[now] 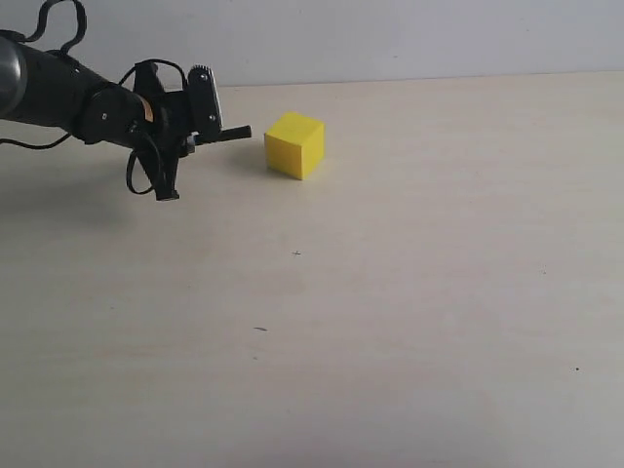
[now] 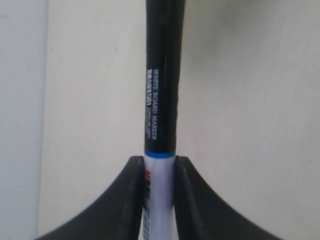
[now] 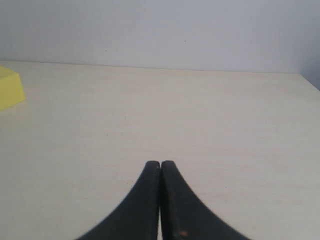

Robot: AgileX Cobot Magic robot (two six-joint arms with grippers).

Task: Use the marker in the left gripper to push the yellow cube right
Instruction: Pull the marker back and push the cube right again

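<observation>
In the exterior view the yellow cube [image 1: 294,144] sits on the pale table toward the back, left of centre. My left gripper [image 1: 195,139] hovers just left of it, shut on the marker [image 1: 232,134], whose black end points at the cube's left face with a small gap between them. The left wrist view shows the marker [image 2: 162,75] clamped by its white barrel in the left gripper [image 2: 160,162], black cap sticking out ahead; the cube is out of that view. My right gripper [image 3: 160,165] is shut with nothing in it, and the cube [image 3: 10,87] shows only at that view's edge.
The pale table [image 1: 409,292] stretches wide to the right of the cube and toward the front. A white wall [image 1: 390,34] stands behind the table's far edge. A few tiny dark specks [image 1: 260,329] mark the surface. The right arm is outside the exterior view.
</observation>
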